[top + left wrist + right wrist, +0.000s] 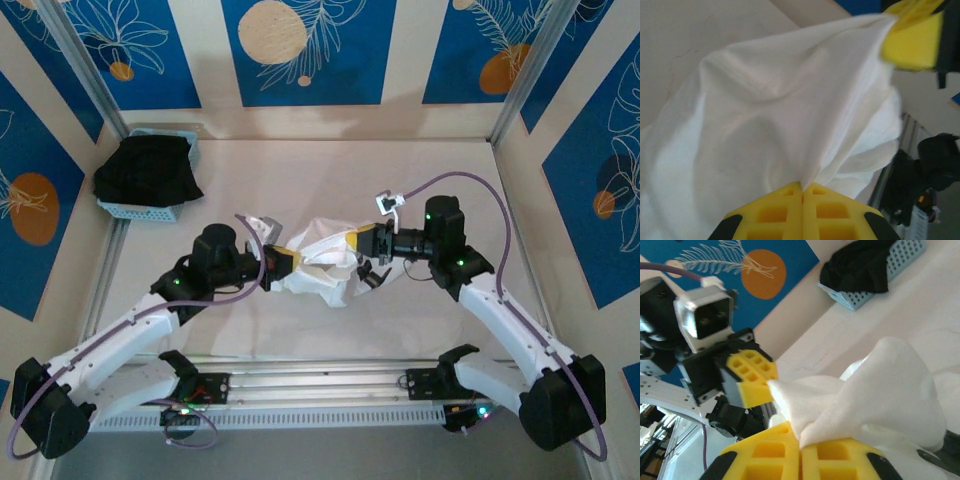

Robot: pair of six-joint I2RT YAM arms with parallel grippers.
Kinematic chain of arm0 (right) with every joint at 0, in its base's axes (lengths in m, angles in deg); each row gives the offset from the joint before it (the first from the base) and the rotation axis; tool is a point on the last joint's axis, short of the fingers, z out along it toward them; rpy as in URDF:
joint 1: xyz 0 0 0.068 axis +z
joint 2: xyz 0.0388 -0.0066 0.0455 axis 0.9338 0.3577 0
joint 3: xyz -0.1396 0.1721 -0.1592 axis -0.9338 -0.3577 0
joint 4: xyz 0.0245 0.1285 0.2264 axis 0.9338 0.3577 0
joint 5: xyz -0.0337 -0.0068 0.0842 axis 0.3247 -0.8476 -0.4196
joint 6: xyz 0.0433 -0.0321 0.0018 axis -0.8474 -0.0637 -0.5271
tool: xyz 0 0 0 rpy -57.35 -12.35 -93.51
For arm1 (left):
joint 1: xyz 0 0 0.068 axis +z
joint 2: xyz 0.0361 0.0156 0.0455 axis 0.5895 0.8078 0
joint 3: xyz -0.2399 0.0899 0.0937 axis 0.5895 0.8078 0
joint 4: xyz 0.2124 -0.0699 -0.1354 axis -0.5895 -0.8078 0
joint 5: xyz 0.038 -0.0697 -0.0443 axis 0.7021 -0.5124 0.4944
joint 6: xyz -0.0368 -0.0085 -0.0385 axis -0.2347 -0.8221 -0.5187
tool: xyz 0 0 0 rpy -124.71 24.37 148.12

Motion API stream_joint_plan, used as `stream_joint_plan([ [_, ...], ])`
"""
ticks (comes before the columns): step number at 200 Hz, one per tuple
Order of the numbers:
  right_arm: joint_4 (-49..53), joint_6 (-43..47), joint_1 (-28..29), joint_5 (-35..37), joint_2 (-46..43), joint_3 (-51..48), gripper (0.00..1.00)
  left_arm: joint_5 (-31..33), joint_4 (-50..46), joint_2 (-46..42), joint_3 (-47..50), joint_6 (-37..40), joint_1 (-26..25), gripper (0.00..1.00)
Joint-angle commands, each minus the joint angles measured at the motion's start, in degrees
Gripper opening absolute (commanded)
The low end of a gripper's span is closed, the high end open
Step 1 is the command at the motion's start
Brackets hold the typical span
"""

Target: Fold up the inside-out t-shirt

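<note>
The inside-out t-shirt (pixel 325 262) is a white bunch held up between both arms over the middle of the table. My left gripper (pixel 283 262) is shut on its left end, and in the left wrist view a pinch of the t-shirt (pixel 765 115) runs into the closed yellow jaws of that gripper (pixel 802 186). From the right, my right gripper (pixel 362 243) is opening on the other end. In the right wrist view a thick fold of the t-shirt (pixel 880 390) is still in that gripper (pixel 800 440). The two grippers face each other, close together.
A light blue basket (pixel 145 208) with a black garment (pixel 148 170) in it stands at the back left corner. Metal frame posts and patterned walls ring the table. A rail (pixel 320 385) runs along the near edge between the arm bases.
</note>
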Motion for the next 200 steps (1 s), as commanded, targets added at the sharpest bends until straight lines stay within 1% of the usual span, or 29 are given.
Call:
stream_joint_plan([
  [1, 8.05, 2.48, 2.53, 8.84, 2.75, 5.55, 0.16, -5.71, 8.15, -0.31, 0.47, -5.57, 0.74, 0.0],
  [18, 19.59, 5.32, 4.07, 17.12, 6.91, 11.02, 0.23, -6.97, 12.27, 0.89, -0.16, -9.24, 0.7, 0.0],
  [30, 25.49, 7.55, 4.79, 21.9, 8.35, 13.74, 0.28, -6.65, 13.28, 1.87, -1.01, -10.85, 0.68, 0.0],
  [46, 28.92, 11.21, 6.06, 26.02, 7.18, 14.7, 0.35, -6.43, 13.45, 3.14, -2.25, -12.27, 0.72, 0.0],
  [65, 29.61, 15.66, 7.96, 29.16, 2.65, 13.59, 0.4, -6.09, 12.59, 4.1, -3.68, -12.89, 0.69, 0.0],
  [77, 28.58, 18.2, 8.56, 28.34, -0.9, 11.82, 0.43, -5.87, 12.0, 4.27, -4.08, -12.66, 0.73, 0.0],
  [92, 25.89, 20.45, 9.08, 24.74, -5.0, 9.25, 0.47, -5.39, 11.32, 4.22, -4.18, -12.42, 0.71, 0.0],
  [106, 23.57, 21.46, 9.73, 20.99, -6.36, 7.56, 0.5, -5.48, 10.57, 4.28, -4.47, -12.11, 0.73, 0.0],
  [148, 23.14, 24.45, 10.47, 12.85, -0.8, 8.8, 0.55, -6.2, 9.93, 4.41, -4.45, -12.02, 0.73, 0.0],
  [164, 23.14, 25.26, 10.76, 11.17, 1.54, 9.55, 0.56, -6.23, 9.93, 4.38, -4.45, -12.01, 0.71, 0.0],
  [200, 22.1, 26.37, 12.21, 12.63, 5.34, 10.04, 0.57, -6.6, 10.1, 4.28, -4.36, -12.1, 0.7, 0.0],
])
